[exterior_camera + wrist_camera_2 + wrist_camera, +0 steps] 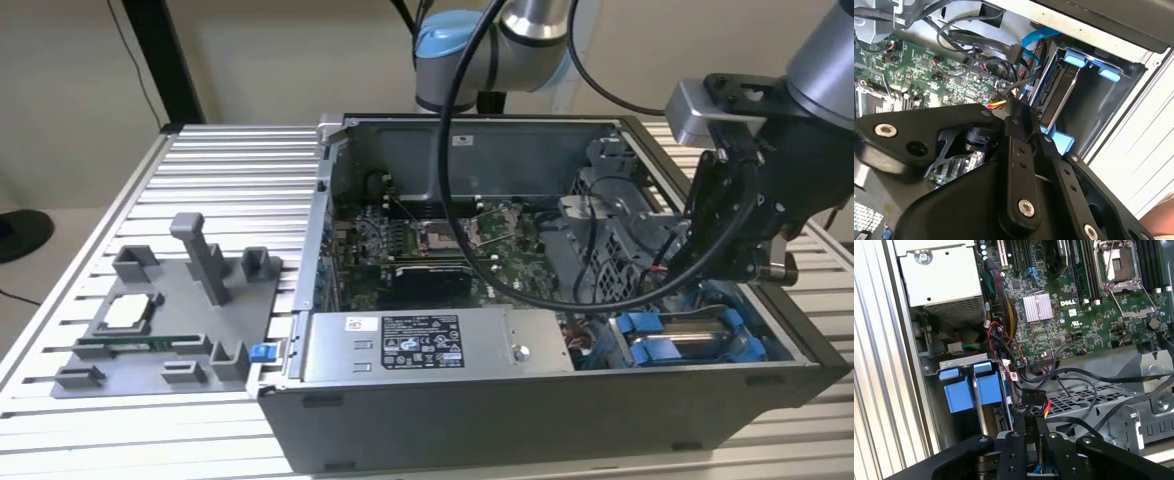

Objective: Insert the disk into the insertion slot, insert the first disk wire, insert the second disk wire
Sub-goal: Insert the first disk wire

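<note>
Jaws tight around black wire plug, just beside silver, blue-framed disk on edge in insertion slot.

Your exterior view looks down on the whole open computer case. Both wrist views sit close inside it, sharing the insertion slot.

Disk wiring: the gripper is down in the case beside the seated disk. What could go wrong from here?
1. The connector with red and yellow wires sits right at the gripper; approached off-line, it could jam against the disk instead of seating.
2. Loose black cables cross close by and might snag on the gripper.
3. The arm's own cable hangs over the motherboard and may drag across it.
</note>
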{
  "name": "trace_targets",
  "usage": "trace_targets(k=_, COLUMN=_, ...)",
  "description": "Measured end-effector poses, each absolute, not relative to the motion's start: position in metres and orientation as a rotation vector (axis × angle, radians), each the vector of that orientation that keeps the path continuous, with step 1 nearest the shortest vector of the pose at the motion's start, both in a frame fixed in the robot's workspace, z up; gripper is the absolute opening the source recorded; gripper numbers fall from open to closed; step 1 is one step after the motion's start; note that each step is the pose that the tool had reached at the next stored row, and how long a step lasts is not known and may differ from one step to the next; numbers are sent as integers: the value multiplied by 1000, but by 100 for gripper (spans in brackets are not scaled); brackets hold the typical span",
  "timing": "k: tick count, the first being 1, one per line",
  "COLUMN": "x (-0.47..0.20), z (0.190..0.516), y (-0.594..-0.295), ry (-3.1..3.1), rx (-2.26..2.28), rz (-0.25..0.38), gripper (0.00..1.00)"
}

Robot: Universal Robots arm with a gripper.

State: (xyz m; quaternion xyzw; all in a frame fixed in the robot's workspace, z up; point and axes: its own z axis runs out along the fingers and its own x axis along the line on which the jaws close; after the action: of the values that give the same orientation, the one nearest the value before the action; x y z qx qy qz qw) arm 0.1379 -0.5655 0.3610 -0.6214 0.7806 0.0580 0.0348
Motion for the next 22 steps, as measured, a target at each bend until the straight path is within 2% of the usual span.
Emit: trace_targets(k=22, x=152, z=361, y=-571, ry=2337, rx=-2012, rz=173, gripper=0)
